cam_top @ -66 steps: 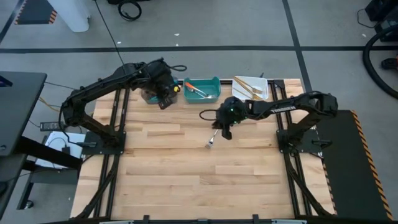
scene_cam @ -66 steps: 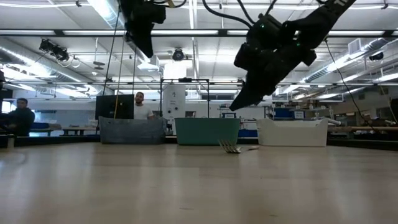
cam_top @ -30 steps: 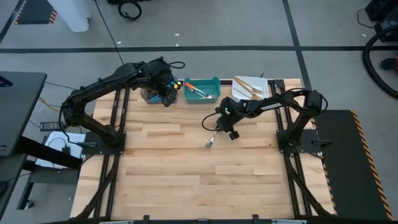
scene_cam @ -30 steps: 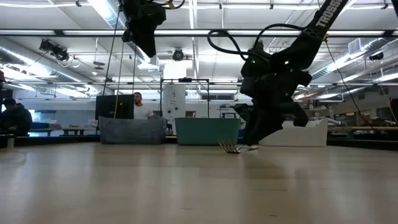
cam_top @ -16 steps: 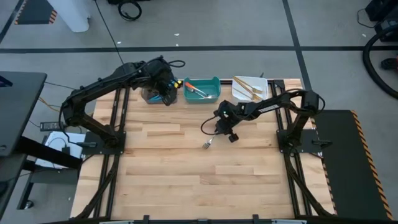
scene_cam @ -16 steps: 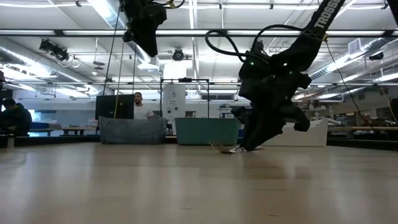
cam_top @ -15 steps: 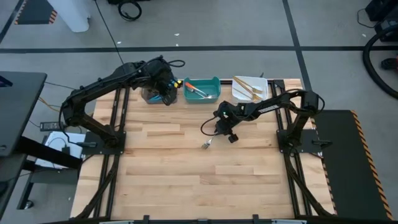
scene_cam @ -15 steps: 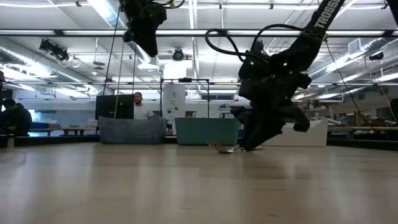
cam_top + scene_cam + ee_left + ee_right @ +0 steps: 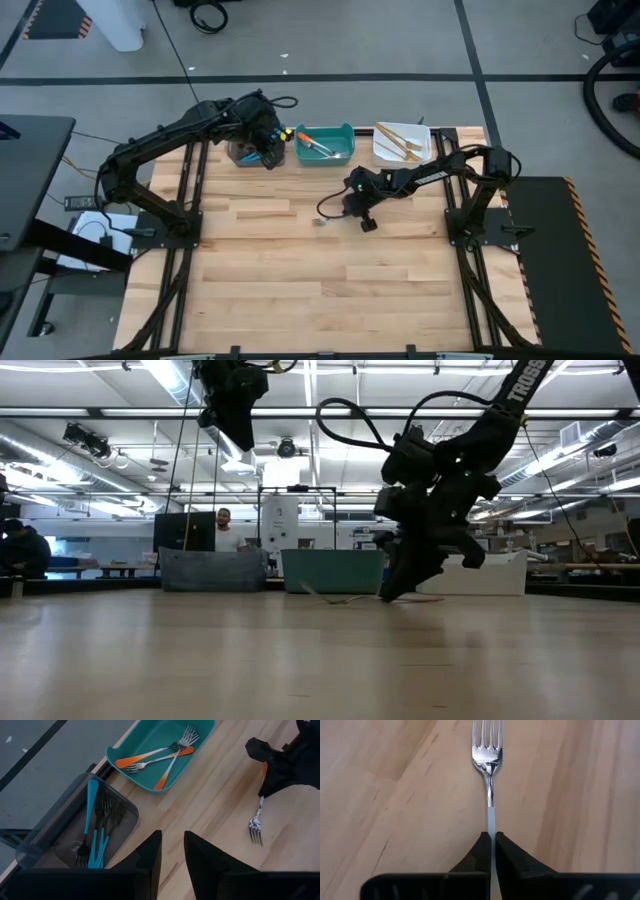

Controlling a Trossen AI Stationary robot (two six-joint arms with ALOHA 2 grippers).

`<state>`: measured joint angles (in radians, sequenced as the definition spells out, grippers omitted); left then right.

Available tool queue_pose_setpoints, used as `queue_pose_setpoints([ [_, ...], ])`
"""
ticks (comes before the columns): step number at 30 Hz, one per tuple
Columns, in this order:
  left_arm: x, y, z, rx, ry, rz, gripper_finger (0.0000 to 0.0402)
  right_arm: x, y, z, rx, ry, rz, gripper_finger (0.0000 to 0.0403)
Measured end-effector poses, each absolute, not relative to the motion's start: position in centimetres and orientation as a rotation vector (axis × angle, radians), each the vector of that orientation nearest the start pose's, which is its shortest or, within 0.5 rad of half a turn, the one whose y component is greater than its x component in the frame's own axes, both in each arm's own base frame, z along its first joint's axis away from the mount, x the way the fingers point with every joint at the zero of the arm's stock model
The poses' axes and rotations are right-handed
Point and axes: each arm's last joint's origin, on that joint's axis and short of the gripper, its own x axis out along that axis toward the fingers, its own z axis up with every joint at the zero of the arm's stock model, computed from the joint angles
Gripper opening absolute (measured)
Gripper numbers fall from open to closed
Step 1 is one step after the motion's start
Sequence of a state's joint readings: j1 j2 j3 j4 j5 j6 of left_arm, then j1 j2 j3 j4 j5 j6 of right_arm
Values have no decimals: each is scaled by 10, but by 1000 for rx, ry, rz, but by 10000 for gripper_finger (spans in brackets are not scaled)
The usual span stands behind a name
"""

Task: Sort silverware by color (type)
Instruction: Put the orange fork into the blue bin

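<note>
The right gripper (image 9: pixel 491 851) clamps a slim silver-tined fork (image 9: pixel 488 757) by its handle, around the tabletop's (image 9: pixel 300 260) middle. Only the left wrist view shows that handle's orange. The left gripper (image 9: pixel 172 852) hangs slightly parted above the grey bin (image 9: pixel 60 827).

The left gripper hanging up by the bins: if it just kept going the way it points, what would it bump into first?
Probably the grey bin, or the table beside it; depth is unclear. The left gripper points down at that bin's near edge.

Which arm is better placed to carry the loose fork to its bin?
The right one. The right gripper is already shut on the fork at its handle, while the left gripper hangs over the grey bin.
</note>
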<state>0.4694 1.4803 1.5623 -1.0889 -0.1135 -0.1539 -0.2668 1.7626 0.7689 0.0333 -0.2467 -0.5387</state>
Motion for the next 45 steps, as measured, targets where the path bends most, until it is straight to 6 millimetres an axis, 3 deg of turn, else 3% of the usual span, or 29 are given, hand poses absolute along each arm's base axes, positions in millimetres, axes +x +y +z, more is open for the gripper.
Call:
queue_pose_setpoints([
  [5,254,134,365,-343,956,627,91,298,-78,120,-178,912,141,6],
  [16,246,147,364,-387,947,684,91,305,-94,161,-146,816,67,1],
  [20,245,149,364,-392,948,691,91,303,-97,161,-103,824,46,7],
  [37,244,149,364,-381,955,685,91,302,-97,159,-108,807,46,104],
  [45,245,149,364,-382,954,686,91,300,-96,154,-71,782,25,110],
])
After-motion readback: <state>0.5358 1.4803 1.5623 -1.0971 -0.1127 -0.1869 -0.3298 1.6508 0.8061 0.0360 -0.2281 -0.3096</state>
